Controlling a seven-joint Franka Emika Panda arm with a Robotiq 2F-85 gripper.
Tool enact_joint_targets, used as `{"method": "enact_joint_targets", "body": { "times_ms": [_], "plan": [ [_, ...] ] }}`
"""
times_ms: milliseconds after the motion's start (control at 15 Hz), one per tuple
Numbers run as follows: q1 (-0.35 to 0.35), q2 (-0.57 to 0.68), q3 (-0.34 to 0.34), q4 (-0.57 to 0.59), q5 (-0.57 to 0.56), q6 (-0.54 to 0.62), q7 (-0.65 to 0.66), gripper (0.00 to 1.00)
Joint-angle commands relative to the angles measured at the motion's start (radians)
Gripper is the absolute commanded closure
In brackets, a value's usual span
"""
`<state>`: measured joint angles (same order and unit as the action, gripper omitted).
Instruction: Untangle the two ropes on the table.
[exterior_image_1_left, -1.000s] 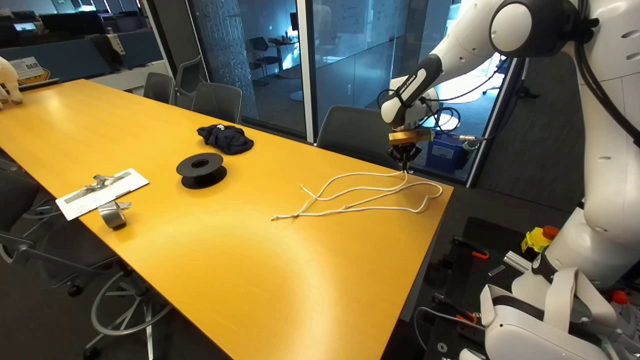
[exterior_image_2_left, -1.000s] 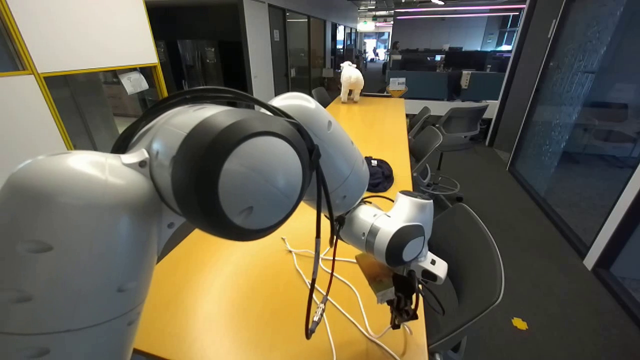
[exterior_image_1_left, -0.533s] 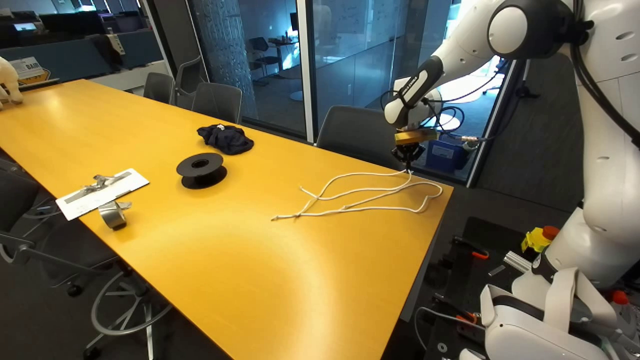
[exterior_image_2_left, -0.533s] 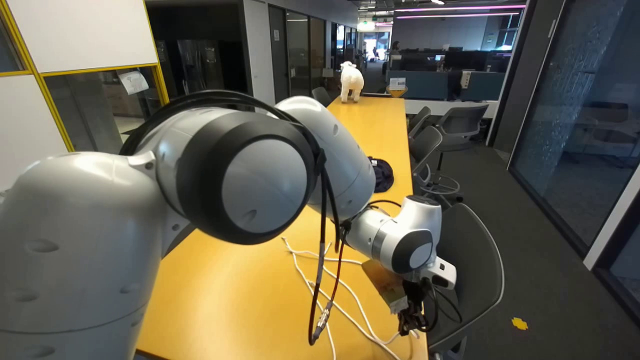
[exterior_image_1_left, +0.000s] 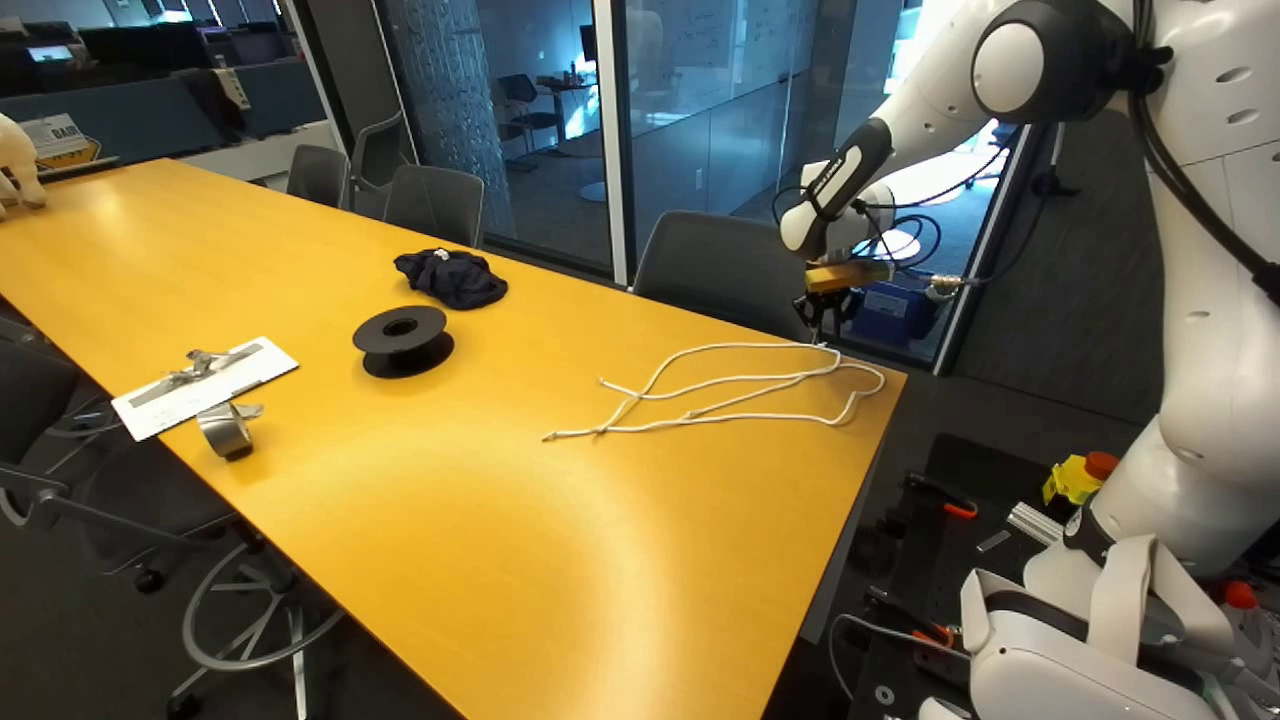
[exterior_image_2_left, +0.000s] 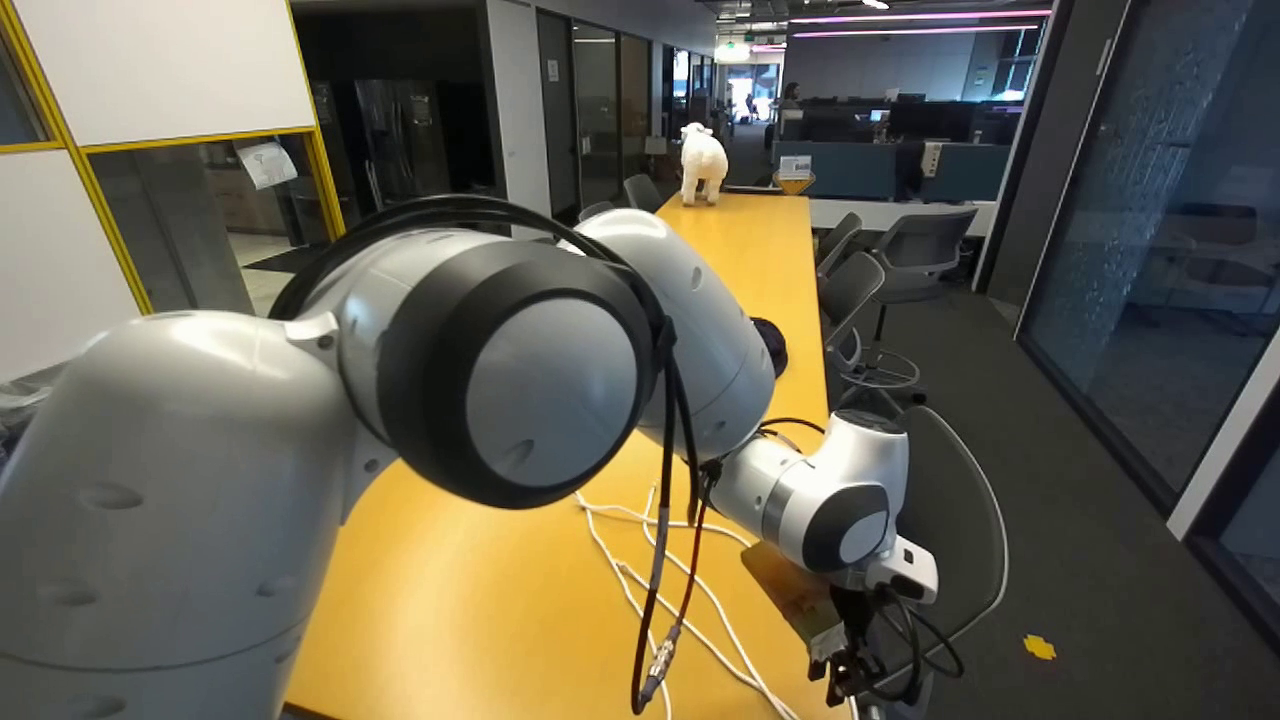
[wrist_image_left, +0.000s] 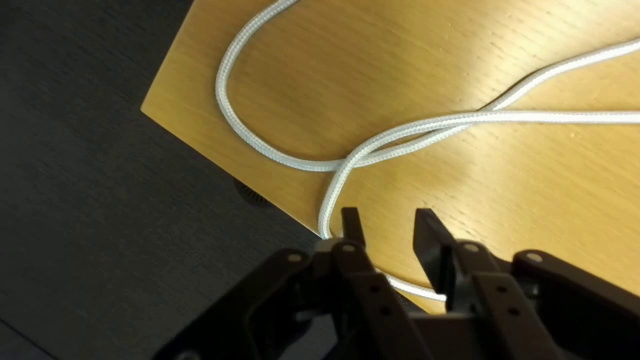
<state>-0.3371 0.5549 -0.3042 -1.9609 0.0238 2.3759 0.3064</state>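
- Ropes (wrist_image_left: 475, 117), two by the task, lie on the table (exterior_image_1_left: 450, 560) toward three o'clock of its top in an exterior view, in long loose loops, presumably spread so that each crossing can be worked alone
- Gripper (wrist_image_left: 387, 212) stands at two o'clock from their middle, fingers (wrist_image_left: 352, 225) parted by a modest gap, nothing seen clamped; a strand runs past below, touching or not I cannot tell, so the gap is probably for taking or freeing it
- Count in the wrist view: two fingers, two rope crossings
- Near nine o'clock from the ropes sits one black spool (exterior_image_1_left: 400, 342), at ten one dark cloth (exterior_image_1_left: 455, 282), likely kept off to leave working room
- Farther at nine, one tape roll (exterior_image_1_left: 224, 430) and one white board (exterior_image_1_left: 205, 392), probably set aside too
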Motion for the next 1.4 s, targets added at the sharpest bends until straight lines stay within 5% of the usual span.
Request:
{"method": "enact_joint_targets", "body": {
  "times_ms": [0,333,800,1333],
  "plan": [
    [0.005,0.012,-0.001,0.023,0.013,0.01,-0.03,0.34],
    [0.056,0.004,0.036,0.036,0.001,0.024,-0.049,0.0],
    [0.13,0.024,0.203,0.127,0.102,-0.05,-0.098,0.0],
    [0.241,0.112,0.287,0.286,0.25,-0.187,0.029,0.0]
  ]
}}
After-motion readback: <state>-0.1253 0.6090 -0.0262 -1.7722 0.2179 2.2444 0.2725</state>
